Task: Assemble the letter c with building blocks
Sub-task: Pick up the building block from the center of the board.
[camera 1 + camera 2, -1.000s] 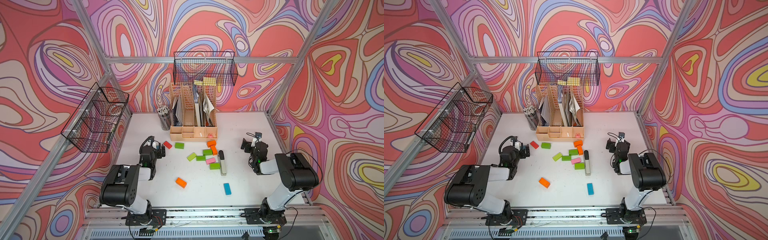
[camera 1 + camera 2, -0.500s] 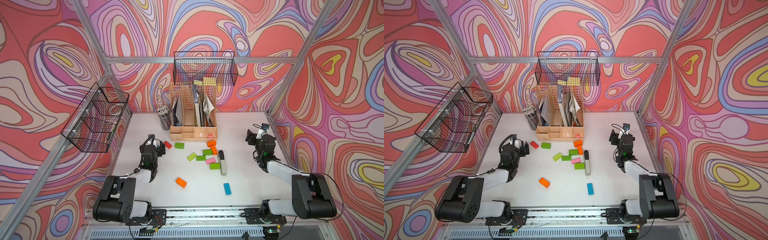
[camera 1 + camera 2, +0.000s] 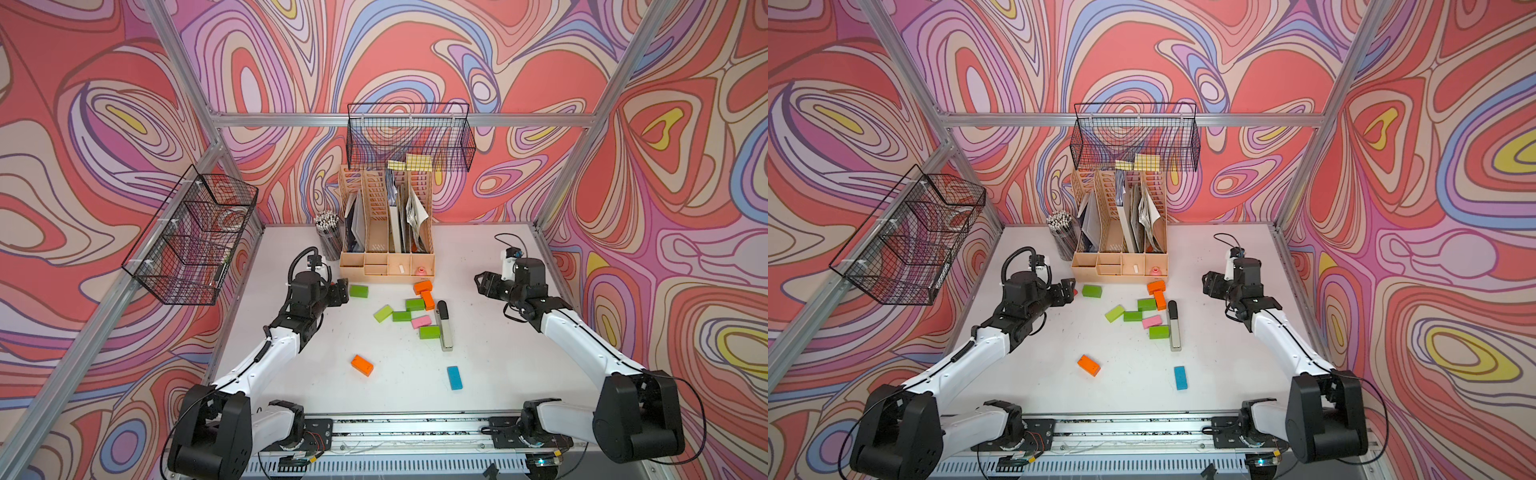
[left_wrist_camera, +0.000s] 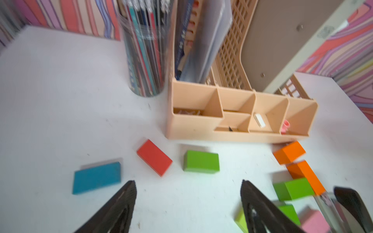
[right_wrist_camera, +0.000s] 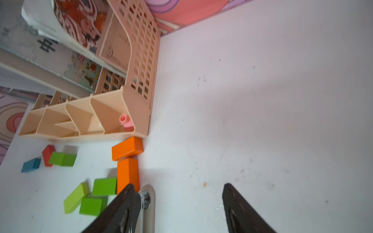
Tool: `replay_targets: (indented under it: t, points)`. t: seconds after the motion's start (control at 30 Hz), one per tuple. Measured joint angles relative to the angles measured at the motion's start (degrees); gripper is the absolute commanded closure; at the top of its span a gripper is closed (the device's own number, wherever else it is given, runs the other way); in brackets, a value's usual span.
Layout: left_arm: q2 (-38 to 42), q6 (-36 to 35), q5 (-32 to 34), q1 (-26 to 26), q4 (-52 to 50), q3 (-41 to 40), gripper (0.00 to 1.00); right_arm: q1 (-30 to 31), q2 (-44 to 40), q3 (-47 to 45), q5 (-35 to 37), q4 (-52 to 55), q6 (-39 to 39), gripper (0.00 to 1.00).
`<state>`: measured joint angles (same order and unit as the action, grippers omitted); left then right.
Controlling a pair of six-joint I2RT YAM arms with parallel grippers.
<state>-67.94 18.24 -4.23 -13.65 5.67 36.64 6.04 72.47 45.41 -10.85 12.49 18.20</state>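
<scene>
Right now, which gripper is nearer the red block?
Left. The left gripper is right beside the red block; the right gripper is across the table, beyond the stapler.

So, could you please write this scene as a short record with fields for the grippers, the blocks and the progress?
left gripper: open, empty; red block just ahead
right gripper: open, empty
beside stapler: pink block, green block
nearer front edge: lone orange block, blue block
letter c: not formed yet; blocks lie scattered
</scene>
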Motion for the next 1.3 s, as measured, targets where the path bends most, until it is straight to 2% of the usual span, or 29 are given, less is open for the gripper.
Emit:
replay_targets:
  t: [0.3, 0.5, 0.6, 0.87, 1.07, 1.3]
  points:
    - [7.0, 5.9, -1.8, -5.5, -17.2, 0.5, 0.3, 9.4, -2.8, 0.0, -0.2, 9.4, 1.0, 0.26]
    - [7.9, 8.5, -1.1, -8.5, -23.9, 0.6, 0.27, 11.5, -3.2, 0.0, 0.3, 11.4, 1.0, 0.33]
    - [8.3, 8.9, -1.2, -8.9, -23.6, -0.2, 0.26, 12.7, -3.2, 0.0, 0.6, 11.8, 1.5, 0.36]
    - [13.8, 9.3, -2.2, -8.9, -19.5, -7.8, 0.28, 18.2, -2.8, 0.2, 1.1, 13.9, 1.4, 0.37]
    - [13.8, 11.2, -2.8, -8.9, -16.4, -11.5, 0.29, 21.6, -1.4, 1.5, 0.9, 14.4, -1.6, 0.38]
    - [15.1, 12.3, -3.2, -8.9, -15.8, -12.2, 0.29, 24.8, 5.4, 5.9, 0.2, 13.3, -9.4, 0.44]
